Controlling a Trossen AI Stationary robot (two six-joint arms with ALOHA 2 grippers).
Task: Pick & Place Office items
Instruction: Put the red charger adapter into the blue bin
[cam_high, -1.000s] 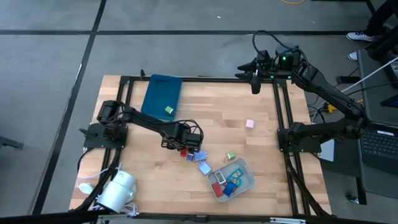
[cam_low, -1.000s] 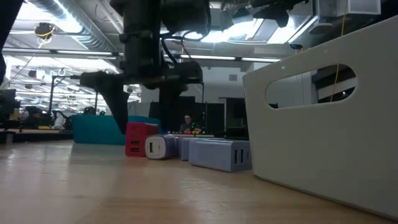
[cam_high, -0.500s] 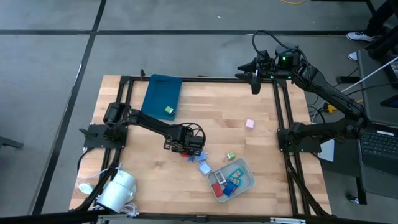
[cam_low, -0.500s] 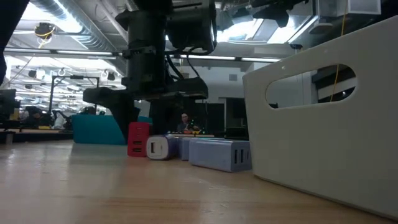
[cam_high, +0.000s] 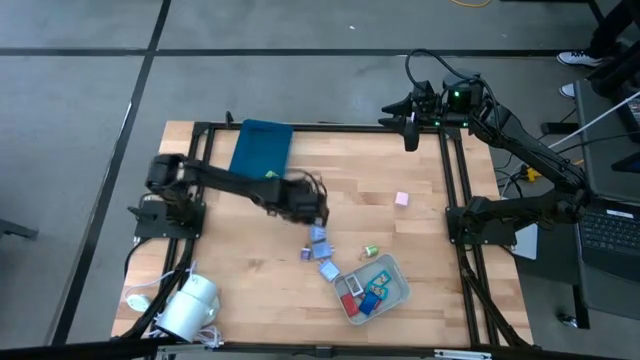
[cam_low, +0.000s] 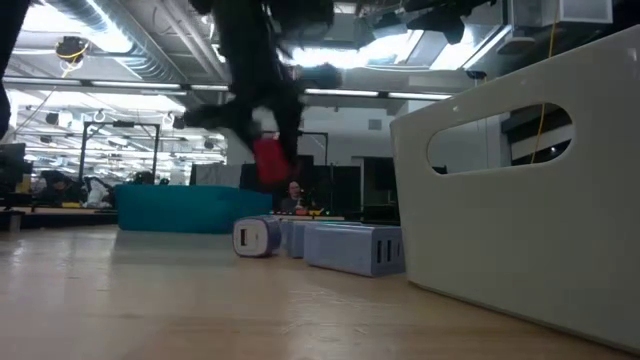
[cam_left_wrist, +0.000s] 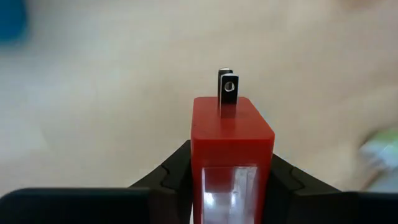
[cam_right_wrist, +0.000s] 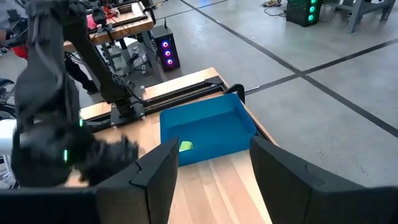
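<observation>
The red plug block is up off the surface, pinched between the left gripper jaws with its metal prongs poking out past them. It hangs a bit toward the teal tray from the pale grey tray. The other small blocks sit in a loose line just beside the grey tray, a few more inside it. A pink block lies well apart. The right gripper waits well off to the side of the teal tray, jaws spread.
</observation>
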